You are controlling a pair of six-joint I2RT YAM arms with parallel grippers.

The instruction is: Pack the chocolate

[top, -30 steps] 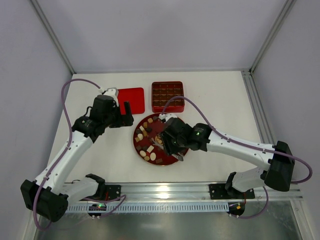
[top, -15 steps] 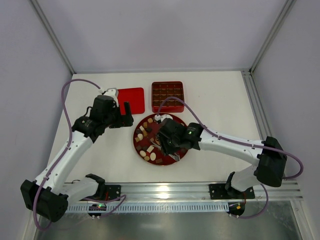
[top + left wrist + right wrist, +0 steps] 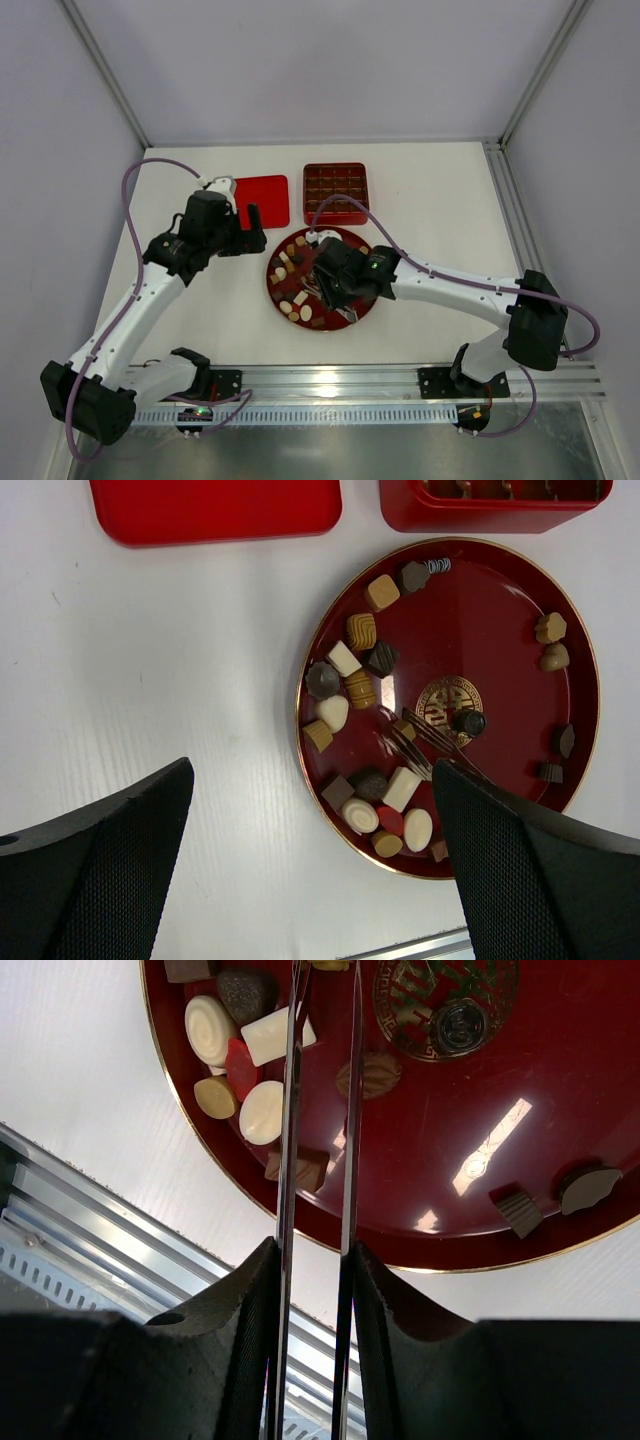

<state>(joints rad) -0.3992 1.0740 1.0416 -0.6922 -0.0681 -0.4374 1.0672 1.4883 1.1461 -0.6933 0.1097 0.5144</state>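
The chocolate [image 3: 345,660] lies as several dark, light-brown and cream pieces on a round red plate [image 3: 330,810], mostly along its left side [image 3: 291,258]. My right gripper [image 3: 315,1260] hangs over the plate's near half [image 3: 337,287], shut on thin metal tongs [image 3: 290,1110]. The tongs' two blades run narrowly apart up out of the right wrist view. In the left wrist view the tongs' tips [image 3: 405,742] lie by a light-brown piece next to the gold emblem; whether they pinch it is unclear. My left gripper [image 3: 320,880] is open and empty, up left of the plate [image 3: 250,228].
A red box [image 3: 335,192] divided into a grid of compartments stands just behind the plate, and its flat red lid [image 3: 262,200] lies to the left of it. An aluminium rail [image 3: 330,380] runs along the near table edge.
My right arm has come down a little and the tongs' blades have come closer together. The left arm has not moved.
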